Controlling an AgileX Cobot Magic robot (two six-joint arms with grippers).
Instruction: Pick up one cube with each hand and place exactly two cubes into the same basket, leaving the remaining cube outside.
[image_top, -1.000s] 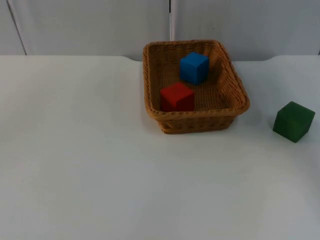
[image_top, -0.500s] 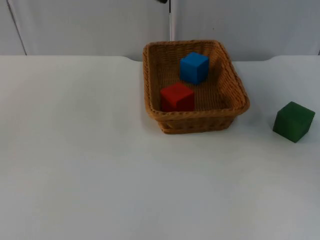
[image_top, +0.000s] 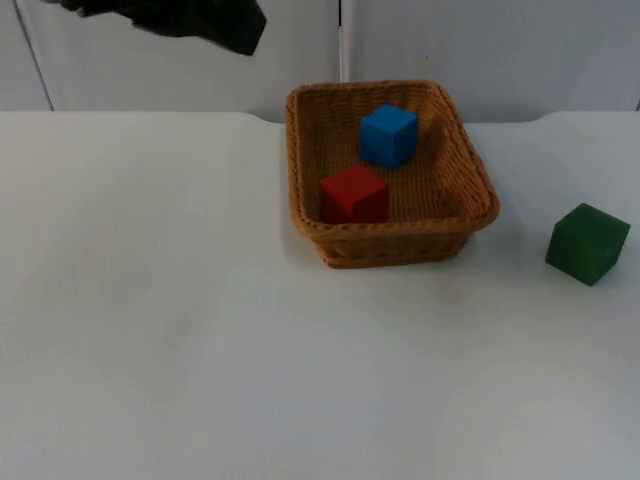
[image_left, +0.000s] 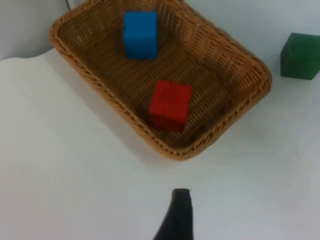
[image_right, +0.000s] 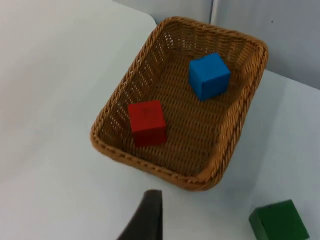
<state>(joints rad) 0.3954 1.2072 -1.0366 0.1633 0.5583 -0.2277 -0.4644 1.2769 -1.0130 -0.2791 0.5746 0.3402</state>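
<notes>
A woven wicker basket (image_top: 470, 170) stands at the back middle of the table. Inside it lie a blue cube (image_top: 388, 135) toward the far side and a red cube (image_top: 353, 193) toward the near side. A green cube (image_top: 587, 243) sits on the table to the basket's right, outside it. My left gripper (image_top: 235, 30) hangs high at the back left, well clear of the basket, holding nothing. The left wrist view has the basket (image_left: 250, 65), the blue cube (image_left: 140, 34), the red cube (image_left: 170, 105) and the green cube (image_left: 300, 55). My right gripper (image_right: 147, 215) hovers above the table in front of the basket (image_right: 120, 107).
The grey partition wall (image_top: 500, 50) closes the table just behind the basket. White table (image_top: 200, 330) spreads to the left and in front of the basket. The right wrist view also takes in the green cube (image_right: 277, 222) beside the basket.
The left arm has swung into the top view at the back left; one second ago no arm was there. The basket and the three cubes have not moved.
</notes>
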